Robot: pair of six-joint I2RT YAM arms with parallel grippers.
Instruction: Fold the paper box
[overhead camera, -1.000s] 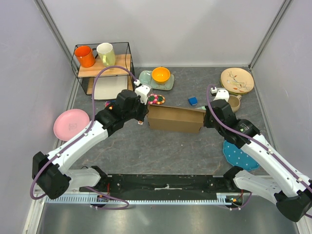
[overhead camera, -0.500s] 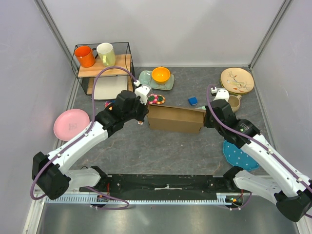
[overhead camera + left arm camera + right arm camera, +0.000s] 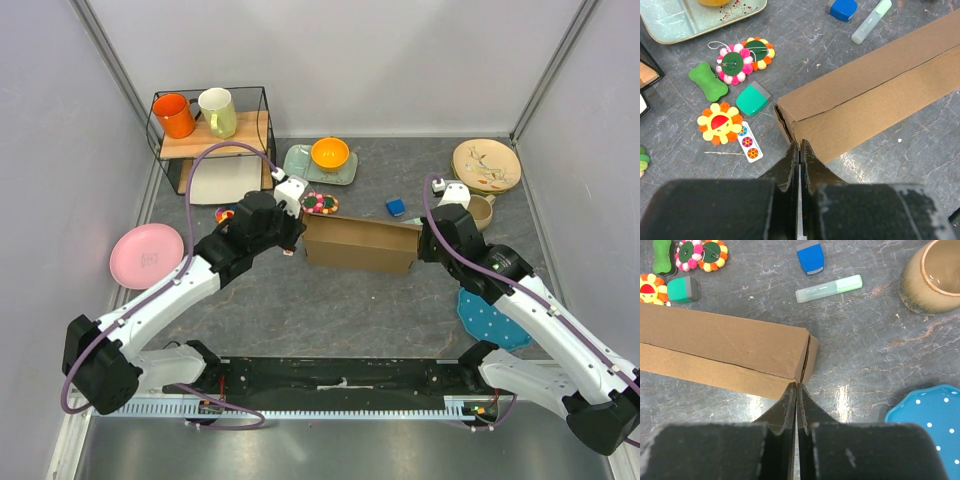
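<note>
- Long brown corrugated cardboard box [image 3: 360, 247] lies mid-table between both arms.
- The left gripper [image 3: 799, 150] and right gripper [image 3: 796, 389] are clenched, nothing visibly held, tips at the box's end corners.
- Judged light, stiff, springy at creases; take hold of an end flap.

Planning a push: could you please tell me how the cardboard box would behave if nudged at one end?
The cardboard box looks hollow, so probably light, sliding easily. Being long, it would likely pivot. Its unsealed seam may spring open.
</note>
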